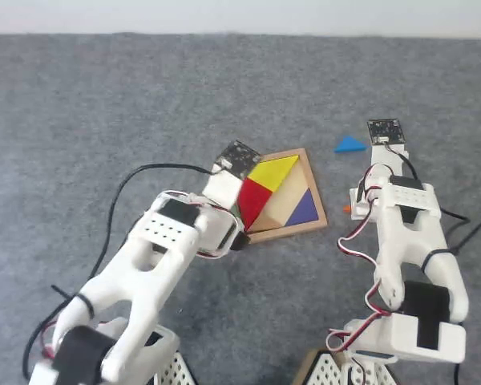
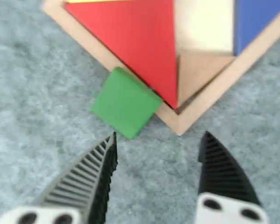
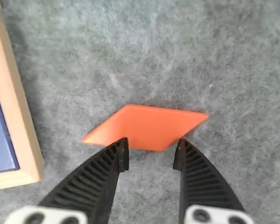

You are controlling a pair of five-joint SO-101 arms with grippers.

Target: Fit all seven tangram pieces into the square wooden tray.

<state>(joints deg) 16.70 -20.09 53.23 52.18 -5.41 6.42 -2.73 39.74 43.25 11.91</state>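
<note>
The square wooden tray (image 1: pixel 285 231) lies mid-table holding a yellow triangle (image 1: pixel 274 171), a red triangle (image 1: pixel 252 200), a small wooden triangle and a blue triangle (image 1: pixel 303 210). My left gripper (image 2: pixel 158 140) hangs open over the carpet just off a tray corner (image 2: pixel 210 100). A green square (image 2: pixel 126 102) lies outside the tray, against its rim beside the red triangle (image 2: pixel 135 37). My right gripper (image 3: pixel 151 144) is open, its tips at the near edge of a flat orange parallelogram (image 3: pixel 147 126) on the carpet. A small blue triangle (image 1: pixel 349 145) lies apart, beyond the tray.
Grey carpet covers the whole table. The tray rim (image 3: pixel 14 121) stands close to the orange piece. A small wooden triangle (image 2: pixel 196 74) shows inside the tray near the corner. Cables trail from both arms.
</note>
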